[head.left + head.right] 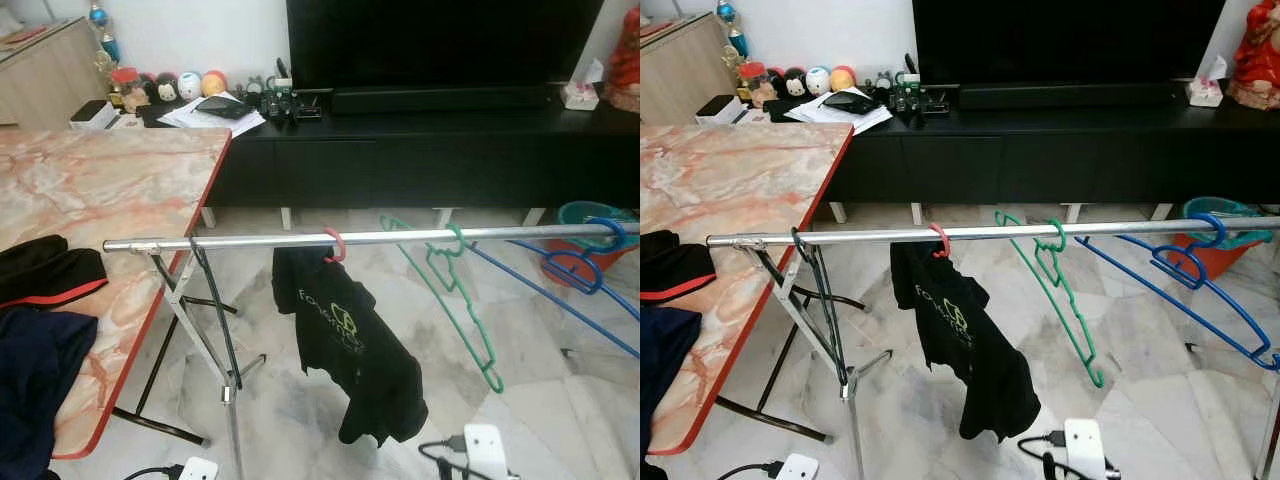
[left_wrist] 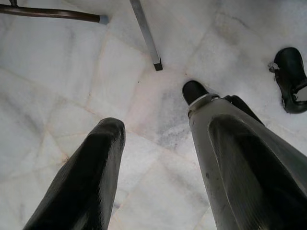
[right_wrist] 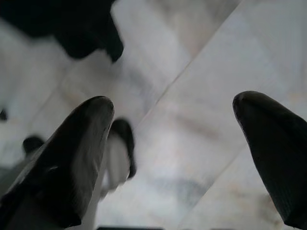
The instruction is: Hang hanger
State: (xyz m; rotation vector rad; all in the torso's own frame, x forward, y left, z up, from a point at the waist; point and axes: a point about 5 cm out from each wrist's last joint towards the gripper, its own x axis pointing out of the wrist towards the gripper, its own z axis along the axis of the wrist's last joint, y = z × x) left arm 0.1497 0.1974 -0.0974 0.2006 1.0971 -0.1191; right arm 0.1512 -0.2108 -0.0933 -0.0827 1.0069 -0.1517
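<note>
A silver rail (image 1: 250, 241) of a folding rack crosses the room in front of me. A pink hanger (image 1: 335, 244) hooks over its middle and carries a black T-shirt (image 1: 352, 345). Right of it a green hanger (image 1: 452, 290) hangs empty and tilted, then a blue hanger (image 1: 580, 262) at the far right. A thin dark hanger (image 1: 214, 305) hangs by the rack's left leg. My left gripper (image 2: 153, 112) is open and points at the marble floor near a rack foot (image 2: 157, 63). My right gripper (image 3: 175, 108) is open too, over the floor, with the black shirt's hem (image 3: 76, 28) beyond it.
A marble-topped table (image 1: 110, 185) stands on the left with dark clothes (image 1: 35, 330) piled on its near end. A black TV cabinet (image 1: 420, 150) runs along the back wall. An orange and teal basket (image 1: 592, 218) sits far right. The white boxes (image 1: 485, 445) and cables are parts of my own arms, above the floor.
</note>
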